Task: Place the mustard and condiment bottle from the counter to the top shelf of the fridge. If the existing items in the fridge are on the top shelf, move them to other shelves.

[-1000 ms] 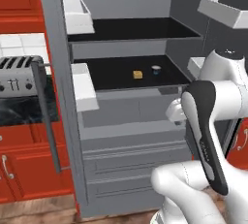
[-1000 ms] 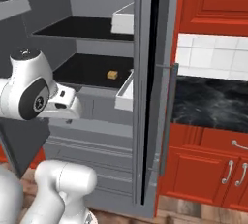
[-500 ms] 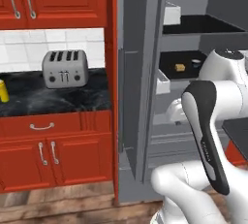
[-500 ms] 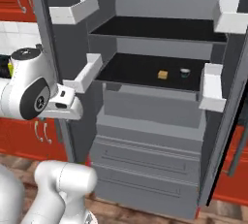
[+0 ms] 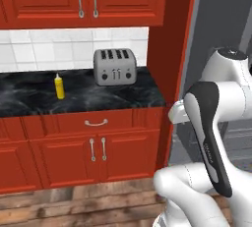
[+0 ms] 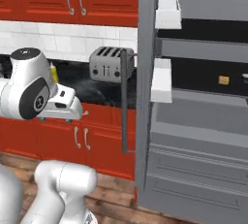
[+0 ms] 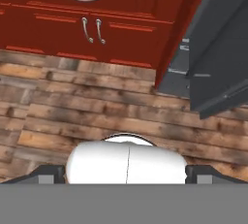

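Left base view: the mustard stands at centre left on the counter, left of a toaster. A moment ago the fridge interior filled this view; the whole picture has shifted, so the base has turned toward the counter.
Right base view: the fridge is open at right, the top shelf bare where visible, one orange-yellow existing item on the shelf below.
Hand view: the gripper, at bottom edge, has jaws spread wide and empty over wooden floor.
Meaning: probably the approach to the first pick-up; nothing moved yet.
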